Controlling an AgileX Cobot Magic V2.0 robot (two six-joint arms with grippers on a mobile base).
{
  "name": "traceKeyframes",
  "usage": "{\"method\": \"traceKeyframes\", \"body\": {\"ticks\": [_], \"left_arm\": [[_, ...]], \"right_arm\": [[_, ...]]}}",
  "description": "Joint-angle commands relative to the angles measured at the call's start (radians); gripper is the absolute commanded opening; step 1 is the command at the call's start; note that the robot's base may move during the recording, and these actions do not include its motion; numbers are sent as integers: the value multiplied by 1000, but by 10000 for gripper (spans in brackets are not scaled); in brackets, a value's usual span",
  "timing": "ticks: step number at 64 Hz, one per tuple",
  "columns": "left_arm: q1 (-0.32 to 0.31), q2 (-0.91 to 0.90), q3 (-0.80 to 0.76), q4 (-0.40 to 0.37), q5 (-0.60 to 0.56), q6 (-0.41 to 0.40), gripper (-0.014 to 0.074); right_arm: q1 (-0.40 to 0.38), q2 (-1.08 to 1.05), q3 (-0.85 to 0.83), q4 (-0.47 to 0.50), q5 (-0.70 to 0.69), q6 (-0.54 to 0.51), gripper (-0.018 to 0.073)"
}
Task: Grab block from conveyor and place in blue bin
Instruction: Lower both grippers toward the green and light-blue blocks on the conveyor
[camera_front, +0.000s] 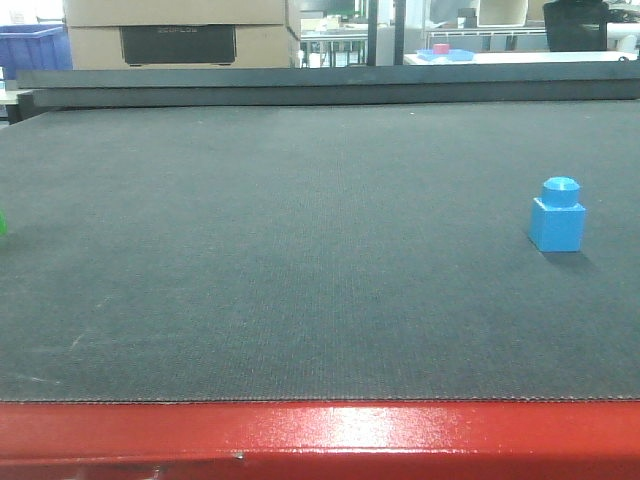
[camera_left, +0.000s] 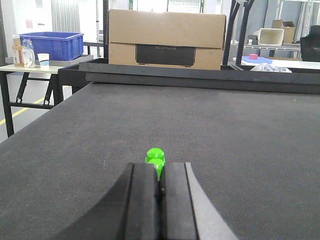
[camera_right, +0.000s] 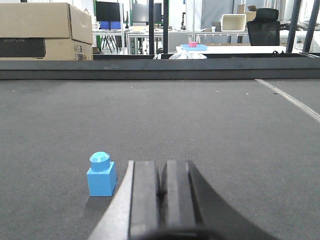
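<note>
Currently the block (camera_front: 558, 215) stands stud-up on the right side of the conveyor worktop (camera_front: 300, 250), just left of the right hand (camera_right: 160, 182), whose fingers (camera_right: 145, 200) are pressed together and empty. Right arm is nearer. The left hand (camera_left: 160, 185), likewise closed and apparently holding nothing, faces the green piece (camera_left: 155, 159) at far left.

Big cardboard box (camera_left: 166, 39) sat behind, with a white table (camera_right: 235, 49) and black office chair (camera_right: 263, 31) further back. Lighting was pretty bright.
</note>
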Motion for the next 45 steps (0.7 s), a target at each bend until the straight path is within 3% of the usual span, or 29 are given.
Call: {"method": "traceKeyframes", "body": {"ticks": [1, 30, 45], "left_arm": [[3, -4, -3, 1, -13, -9, -111], [3, -4, -3, 1, -13, -9, -111], [2, -4, -3, -1, -67, -9, -111]], "right_arm": [[1, -3, 2, 2, -19, -3, -162], [1, -3, 2, 2, -19, -3, -162], [0, -3, 2, 2, -27, -3, -162]]}}
